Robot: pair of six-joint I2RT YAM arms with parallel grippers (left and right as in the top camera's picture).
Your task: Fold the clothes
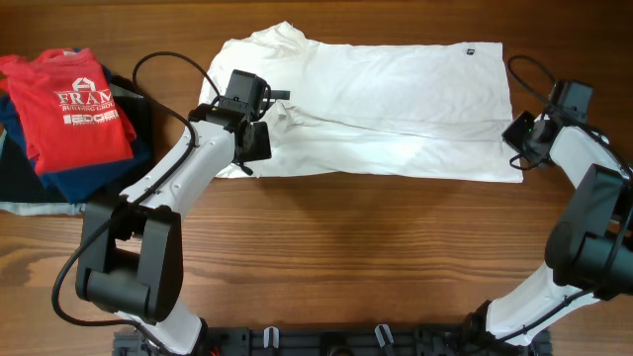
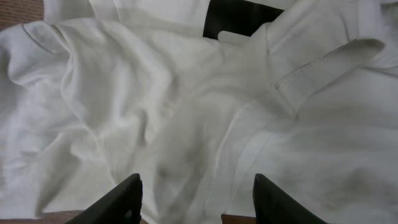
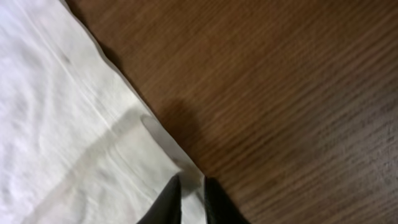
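Note:
A white shirt [image 1: 396, 99] lies partly folded lengthwise across the back of the wooden table. My left gripper [image 1: 259, 138] is open over the shirt's crumpled left end, its fingers [image 2: 196, 199] straddling the white cloth [image 2: 186, 112] without holding it. My right gripper [image 1: 521, 148] is at the shirt's right edge. In the right wrist view its fingers [image 3: 191, 198] are nearly shut just above the side edge of the white shirt [image 3: 62, 124], not yet gripping it.
A pile of clothes sits at the far left, topped by a red printed T-shirt [image 1: 79, 104] over dark blue garments [image 1: 89, 178]. Bare wooden table [image 1: 376, 257] stretches in front of the shirt.

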